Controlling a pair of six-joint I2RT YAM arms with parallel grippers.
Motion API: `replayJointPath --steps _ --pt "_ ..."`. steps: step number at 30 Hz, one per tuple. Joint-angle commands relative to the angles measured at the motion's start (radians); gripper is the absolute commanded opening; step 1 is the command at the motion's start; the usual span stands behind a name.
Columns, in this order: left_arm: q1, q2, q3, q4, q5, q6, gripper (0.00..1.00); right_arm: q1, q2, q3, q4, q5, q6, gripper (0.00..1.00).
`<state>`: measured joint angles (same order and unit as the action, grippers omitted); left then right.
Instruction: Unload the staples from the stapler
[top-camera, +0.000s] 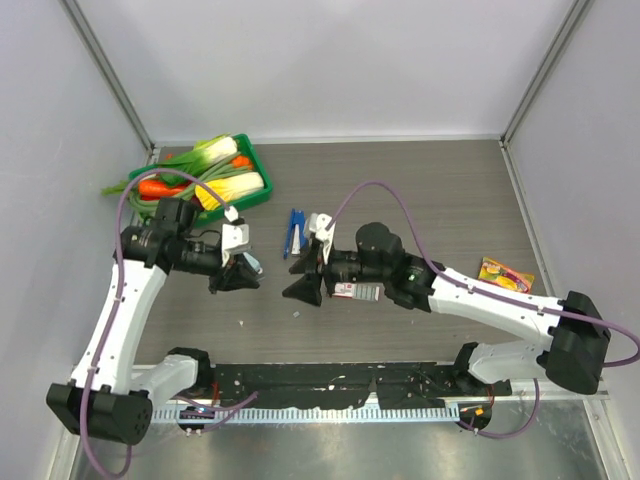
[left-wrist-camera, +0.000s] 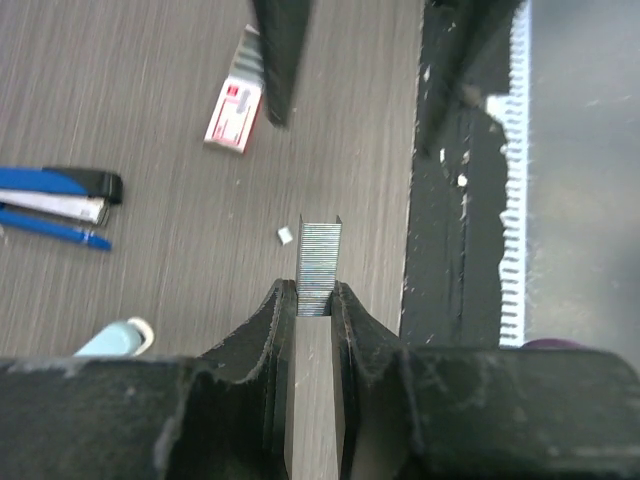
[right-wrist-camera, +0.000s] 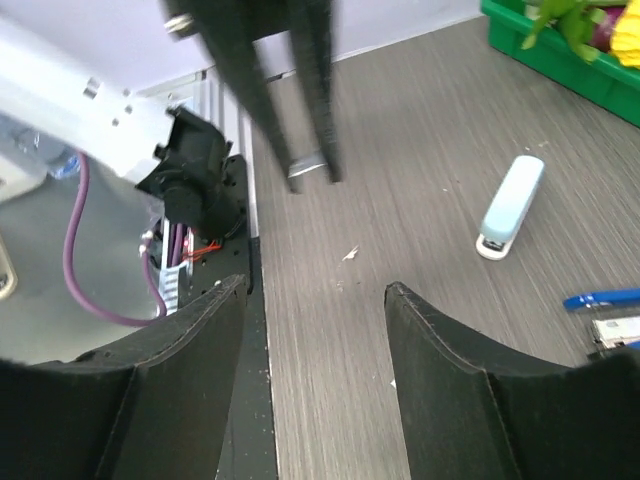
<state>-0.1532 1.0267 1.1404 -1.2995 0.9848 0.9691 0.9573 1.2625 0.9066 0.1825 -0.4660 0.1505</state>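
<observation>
**Left fingers clamped on staple strip; right fingers wide and empty**

The left gripper (left-wrist-camera: 313, 298) has its fingers drawn narrow, pinching a strip of staples (left-wrist-camera: 318, 262) by its near end. The rest of the strip projects past the fingertips.

The right gripper (right-wrist-camera: 315, 290) has its fingers spread wide with nothing between them. Its tips face the left gripper's tips.

The stapler (left-wrist-camera: 55, 200) lies on the table (left-wrist-camera: 150, 60), beyond the two grippers. It is opened out, blue arms splayed and silver inner part exposed, and neither gripper touches it.

A red-and-white staple box (left-wrist-camera: 235, 108) lies beyond the left fingertips. A small loose fragment (left-wrist-camera: 284, 235) sits just left of the strip. A pale teal stapler (right-wrist-camera: 512, 205) lies beyond the right fingers, to their right.
</observation>
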Motion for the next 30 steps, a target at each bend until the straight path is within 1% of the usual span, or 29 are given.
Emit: replayJointPath --steps 1,4,12,15,23,24,30 --pt "-0.023 0.096 0.079 -0.362 0.141 -0.026 0.02 0.079 -0.055 0.043 -0.044 0.108 -0.213 0.62" --pt "-0.045 0.116 0.084 -0.362 0.135 -0.04 0.02 0.118 -0.074 0.06 -0.07 0.144 -0.262 0.62" --pt "-0.147 0.095 0.073 -0.32 0.055 -0.082 0.01 0.121 -0.061 0.136 -0.169 0.13 -0.338 0.62" --pt "-0.163 0.073 0.071 -0.304 0.04 -0.089 0.01 0.121 -0.032 0.158 -0.176 0.106 -0.341 0.62" --pt "-0.18 0.059 0.071 -0.261 0.025 -0.121 0.01 0.129 -0.006 0.184 -0.176 0.055 -0.321 0.56" --pt "-0.184 0.061 0.071 -0.259 0.025 -0.122 0.01 0.135 -0.003 0.19 -0.213 0.052 -0.321 0.56" --pt "-0.19 0.061 0.071 -0.241 0.014 -0.138 0.01 0.155 0.011 0.202 -0.224 0.058 -0.328 0.52"
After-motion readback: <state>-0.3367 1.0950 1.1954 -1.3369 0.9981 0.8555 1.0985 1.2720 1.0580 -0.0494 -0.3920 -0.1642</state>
